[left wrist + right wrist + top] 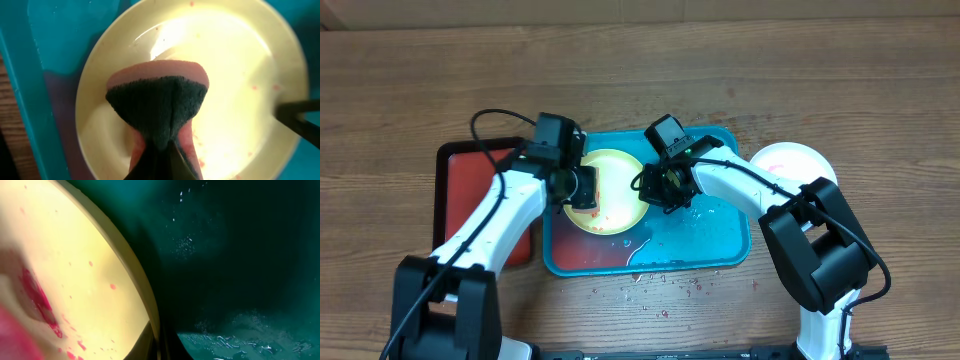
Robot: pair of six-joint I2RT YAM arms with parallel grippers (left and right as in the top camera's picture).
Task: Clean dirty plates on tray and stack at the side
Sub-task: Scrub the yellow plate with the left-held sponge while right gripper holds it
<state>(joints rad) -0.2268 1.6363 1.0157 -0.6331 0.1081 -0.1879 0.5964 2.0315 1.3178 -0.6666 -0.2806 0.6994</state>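
A pale yellow plate (pixel 610 190) lies at the left of the teal tray (pixel 710 240), with red sauce specks on its near part. My left gripper (pixel 582 190) is shut on a sponge with a dark scrub face and pink body (pixel 157 107), pressed onto the plate (pixel 235 75). My right gripper (pixel 660 188) is shut on the plate's right rim (pixel 135 275); one finger lies over the rim, the other under it. Red smears show on the plate in the right wrist view (pixel 35 295). A whitish plate (pixel 790 165) sits on the table right of the tray.
A dark red black-rimmed tray (pixel 470 190) lies left of the teal tray, partly under my left arm. Water pools on the teal tray (pixel 240 335) beside the plate. Red crumbs and droplets (pixel 660 285) lie on the wooden table in front of the tray.
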